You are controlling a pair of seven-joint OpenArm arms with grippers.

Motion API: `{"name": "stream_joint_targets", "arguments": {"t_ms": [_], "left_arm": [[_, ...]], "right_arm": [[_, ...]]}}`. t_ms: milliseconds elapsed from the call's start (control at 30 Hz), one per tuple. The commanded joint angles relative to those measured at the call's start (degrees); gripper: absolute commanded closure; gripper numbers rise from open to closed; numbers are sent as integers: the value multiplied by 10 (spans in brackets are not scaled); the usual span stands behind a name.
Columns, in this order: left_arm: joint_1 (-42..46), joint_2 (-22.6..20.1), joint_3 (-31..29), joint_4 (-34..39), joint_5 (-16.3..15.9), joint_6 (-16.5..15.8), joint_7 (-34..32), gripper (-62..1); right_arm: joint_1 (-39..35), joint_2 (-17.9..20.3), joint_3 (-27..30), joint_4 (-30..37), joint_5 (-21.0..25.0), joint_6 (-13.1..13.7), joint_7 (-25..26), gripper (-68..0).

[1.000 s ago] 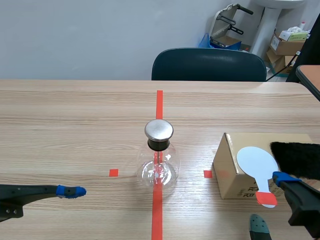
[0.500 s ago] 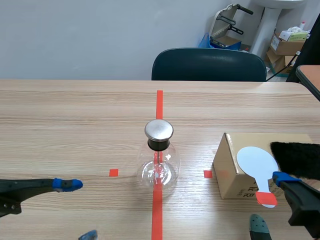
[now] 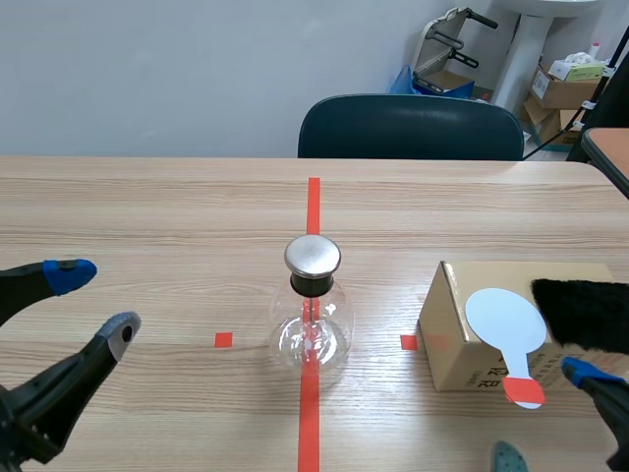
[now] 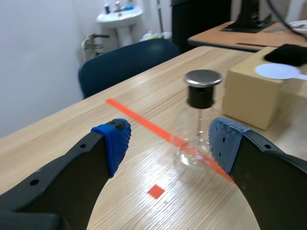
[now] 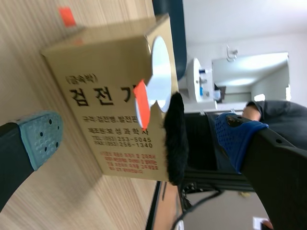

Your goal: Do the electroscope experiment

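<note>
- Your left tool (image 3: 95, 302) is spread, empty, at the bench's (image 3: 147, 216) near left.
- The electroscope (image 3: 313, 315) stands mid-bench, left of the box (image 3: 447, 339).
- Your right tool (image 3: 545, 413) is spread, just near of the box carrying the paddle (image 3: 506, 320).

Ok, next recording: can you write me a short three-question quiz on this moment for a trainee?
1. True or false: the left end effector is shut on the glass flask.
2. What lies on top of the cardboard box? A) a white paddle with a red handle and a piece of black fur; B) a metal spoon; C) a blue cup.
3. Which end effector is nearer the box?
Key: 1 false, it is open and clear of the flask. 2 A. 3 the right end effector.
</note>
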Motion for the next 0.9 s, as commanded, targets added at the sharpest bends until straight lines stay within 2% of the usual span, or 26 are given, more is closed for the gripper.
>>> {"name": "stream_joint_targets", "arguments": {"t_ms": [0,67,133,267,333,533,667,733,867], "left_arm": [[-3,14,-17,12,-14,-8,-1,-375],[-3,24,-37,12,-30,-13,16,-375],[-3,34,-57,12,-47,-21,37,-375],[-1,53,-95,20,-70,-37,64,-375],[-1,64,-113,27,-70,-37,86,-375],[2,111,-181,55,-62,-36,173,-375],[14,143,-225,82,-43,-36,213,-375],[26,156,-243,101,-30,-36,226,-375],[63,161,-264,146,-28,-36,252,-375]], "right_arm": [[-28,5,4,28,21,-35,10,-679],[-58,6,4,49,52,-33,29,-679],[-94,17,4,81,86,-19,45,-679],[-161,60,7,171,193,44,49,-679],[-181,81,16,218,254,80,49,-679],[-193,133,68,327,433,221,40,-679],[-176,158,107,385,540,316,5,-679],[-159,162,118,412,581,358,-28,-679],[-110,165,122,448,623,421,-105,-679]]}}
